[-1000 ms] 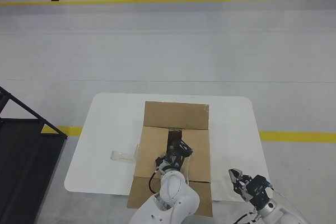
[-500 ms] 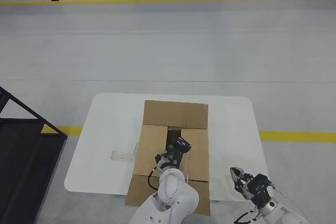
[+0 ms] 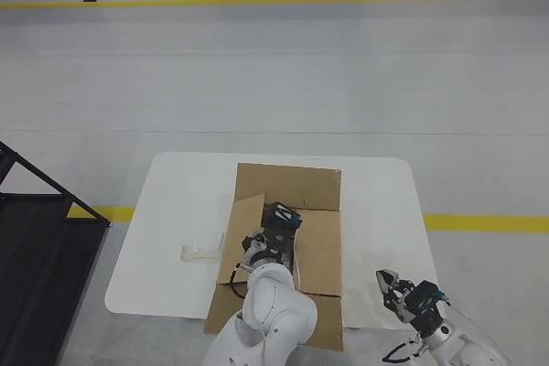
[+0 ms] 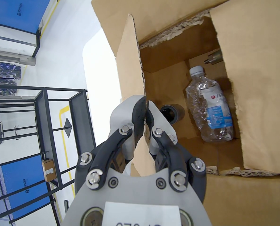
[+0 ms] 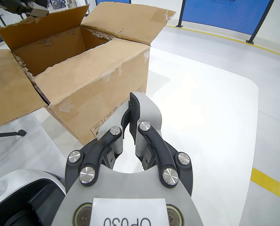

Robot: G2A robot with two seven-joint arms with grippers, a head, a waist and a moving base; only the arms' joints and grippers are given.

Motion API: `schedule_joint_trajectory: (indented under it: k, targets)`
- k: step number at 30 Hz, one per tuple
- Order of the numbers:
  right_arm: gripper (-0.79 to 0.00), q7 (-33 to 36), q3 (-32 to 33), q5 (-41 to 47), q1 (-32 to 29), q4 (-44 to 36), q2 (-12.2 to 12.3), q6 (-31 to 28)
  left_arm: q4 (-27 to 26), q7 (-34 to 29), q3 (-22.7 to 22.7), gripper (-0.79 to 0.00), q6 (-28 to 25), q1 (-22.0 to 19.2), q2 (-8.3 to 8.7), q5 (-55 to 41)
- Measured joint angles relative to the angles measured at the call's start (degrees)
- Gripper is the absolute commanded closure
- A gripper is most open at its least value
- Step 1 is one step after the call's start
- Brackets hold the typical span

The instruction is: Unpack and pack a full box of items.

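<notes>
I count one cardboard box on one white table. The box has four flaps: one far flap, one left flap, one right flap and one near flap. Inside I see three things: one clear plastic bottle, one dark tube and one metal cylinder, partly hidden by a flap. Left of the box lies one clear object; what it is I cannot tell. Farther left stands one black rack. My grippers number two: left gripper, right gripper.
</notes>
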Motion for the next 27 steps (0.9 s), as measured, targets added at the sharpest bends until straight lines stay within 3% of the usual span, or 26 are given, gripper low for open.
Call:
schedule_joint_trajectory:
  k: [3,4,5,9,14,17,27]
  targets:
    - [0.0,-0.1,0.0,-0.1,0.2,0.2,0.0,-0.2,-0.4,-0.2,-1.4,0.0,-1.7,0.5,0.02,1.6]
    - [0.0,-0.1,-0.1,0.0,0.2,0.2,0.0,-0.2,-0.5,-0.3,-1.9,-0.034,-2.1,0.7,0.03,2.0]
    - [0.0,-0.2,-0.1,0.0,0.3,0.3,0.0,-0.2,-0.6,-0.4,-2.3,-0.175,-2.5,0.9,0.03,2.3]
    - [0.0,-0.3,-0.1,0.0,0.3,0.5,-0.1,-0.1,-1.2,-0.9,-3.9,-0.336,-3.6,1.7,-0.11,3.1]
    - [0.0,-0.6,-0.1,0.1,0.3,0.8,-0.1,-0.1,-1.2,-0.9,-4.2,-0.372,-4.4,1.9,-0.42,4.9]
    - [0.0,-0.7,-0.1,0.1,0.3,0.9,-0.1,0.0,-0.5,-0.8,-4.5,-0.462,-5.2,1.8,-0.64,6.0]
    - [0.0,-1.2,0.1,0.3,-0.2,1.1,-0.2,0.1,1.2,-0.7,-4.2,-0.453,-7.1,3.1,-1.4,6.7]
